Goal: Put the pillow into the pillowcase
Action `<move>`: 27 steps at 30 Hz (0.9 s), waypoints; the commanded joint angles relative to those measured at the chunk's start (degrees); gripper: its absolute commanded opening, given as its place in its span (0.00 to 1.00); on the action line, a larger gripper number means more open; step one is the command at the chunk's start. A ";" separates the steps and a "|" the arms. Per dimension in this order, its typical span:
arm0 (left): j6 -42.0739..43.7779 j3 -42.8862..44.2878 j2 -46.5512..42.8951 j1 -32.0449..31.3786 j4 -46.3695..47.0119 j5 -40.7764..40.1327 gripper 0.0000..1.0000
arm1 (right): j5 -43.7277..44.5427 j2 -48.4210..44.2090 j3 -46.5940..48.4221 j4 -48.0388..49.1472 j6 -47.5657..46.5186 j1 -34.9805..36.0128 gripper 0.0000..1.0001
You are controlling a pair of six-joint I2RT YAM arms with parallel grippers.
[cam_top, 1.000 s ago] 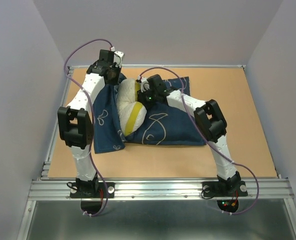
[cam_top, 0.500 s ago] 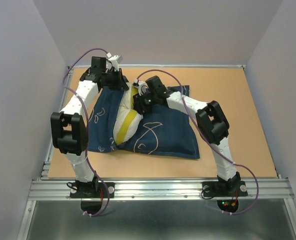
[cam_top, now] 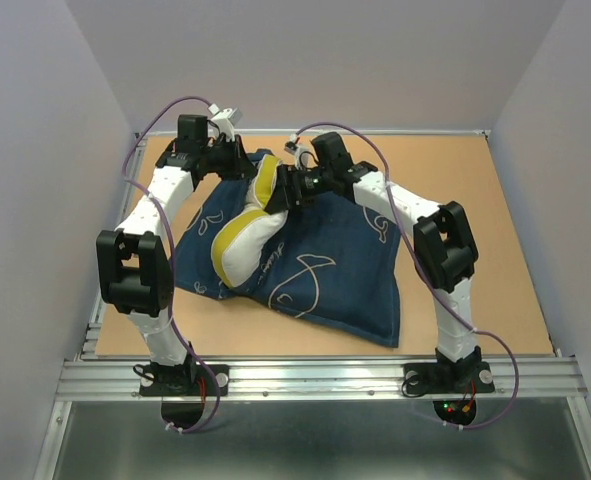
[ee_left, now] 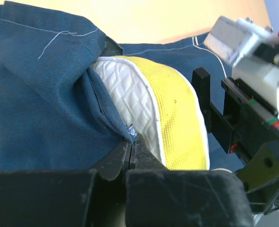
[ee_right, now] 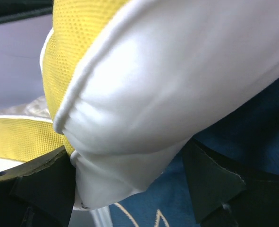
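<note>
Expect the pillow (cam_top: 247,235) to be soft, light and bulky. It bends under load, so take hold at a corner or along the yellow band. The pillowcase (cam_top: 340,270) is limp cloth, so grip it at the hem.

The pillow lies bent over the pillowcase on the table (cam_top: 475,200), one end at the case mouth. How far it sits inside cannot be told.

The left gripper (ee_left: 131,142) jaws are clenched on the hem. The right gripper (ee_right: 127,165) jaws stand apart around a pillow corner.
</note>
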 commanded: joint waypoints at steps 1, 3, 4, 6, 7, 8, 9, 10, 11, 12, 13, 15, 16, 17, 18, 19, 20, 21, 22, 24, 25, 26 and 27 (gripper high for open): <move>-1.43 -1.26 -3.15 -0.06 2.25 3.16 0.00 | -7.69 -2.45 -1.69 8.34 10.44 -3.06 0.86; -1.61 -1.62 -3.15 -0.06 2.43 3.24 0.00 | -9.11 -2.54 -2.31 11.35 13.27 -3.50 0.87; -1.70 -1.70 -3.23 -0.14 2.43 3.07 0.00 | -10.42 -2.62 -2.48 12.41 15.55 -3.59 0.89; -1.70 -2.23 -3.50 -0.14 2.34 3.15 0.00 | -10.44 -2.71 -2.66 14.96 17.58 -3.68 0.95; -1.70 -2.41 -3.59 -0.14 2.34 3.15 0.00 | -10.61 -2.62 -2.49 15.31 18.29 -3.68 0.96; -1.70 -2.50 -3.76 -0.14 2.34 3.15 0.00 | -10.87 -2.45 -2.22 15.75 18.91 -3.85 0.96; -1.70 -2.84 -3.94 -0.14 2.34 3.24 0.00 | -11.05 -2.36 -1.96 15.93 20.22 -3.94 0.96; -1.70 -3.02 -4.11 -0.14 2.34 3.15 0.00 | -10.96 -2.45 -2.05 16.28 20.93 -4.03 0.97; -1.52 -3.11 -4.38 -0.14 2.34 3.15 0.00 | -10.88 -2.88 -2.22 17.07 21.72 -4.29 1.00; -1.52 -3.29 -4.38 -0.14 2.34 3.33 0.00 | -10.70 -3.15 -2.48 17.68 22.51 -4.47 1.00; -1.43 -3.37 -4.55 -0.23 2.34 3.24 0.00 | -10.26 -3.50 -2.83 17.86 24.17 -4.56 1.00; -1.26 -3.64 -5.08 -0.49 2.52 3.42 0.00 | -8.69 -3.94 -2.75 20.15 26.02 -4.56 1.00; -1.26 -3.81 -5.26 -0.67 2.52 3.50 0.00 | -7.98 -3.94 -2.66 20.50 26.55 -4.65 1.00; -1.26 -3.73 -5.43 -0.76 2.61 3.42 0.00 | -6.76 -4.03 -2.40 20.59 27.17 -4.65 1.00; -1.08 -3.90 -5.69 -1.11 2.96 3.59 0.00 | -4.48 -3.51 -2.22 20.68 28.48 -4.73 1.00; -1.17 -3.90 -5.70 -1.20 2.96 3.51 0.00 | -3.42 -3.24 -2.22 20.68 28.84 -4.74 1.00; -0.91 -3.90 -5.96 -1.46 2.96 3.51 0.00 | -1.06 -2.54 -2.22 20.50 28.84 -4.82 1.00; -0.82 -3.90 -6.05 -1.64 2.96 3.59 0.00 | -1.03 -2.27 -2.22 20.50 28.84 -4.82 1.00; -0.82 -3.90 -6.22 -1.72 3.13 3.68 0.00 | 1.23 -1.84 -2.31 20.41 29.11 -4.82 1.00; -0.55 -3.73 -6.40 -2.16 3.05 3.77 0.00 | 3.09 -0.78 -1.96 19.89 28.93 -4.56 0.97; -0.55 -3.64 -6.49 -2.60 3.13 3.94 0.00 | 4.32 -0.08 -1.61 19.19 27.10 -4.21 0.86; -0.55 -3.55 -6.57 -2.87 3.05 4.03 0.00 | 6.77 1.40 -0.91 15.88 25.61 -3.16 0.78; -0.64 -3.38 -6.66 -3.04 3.05 4.21 0.00 | 8.01 2.29 -0.12 14.02 23.77 -2.46 0.69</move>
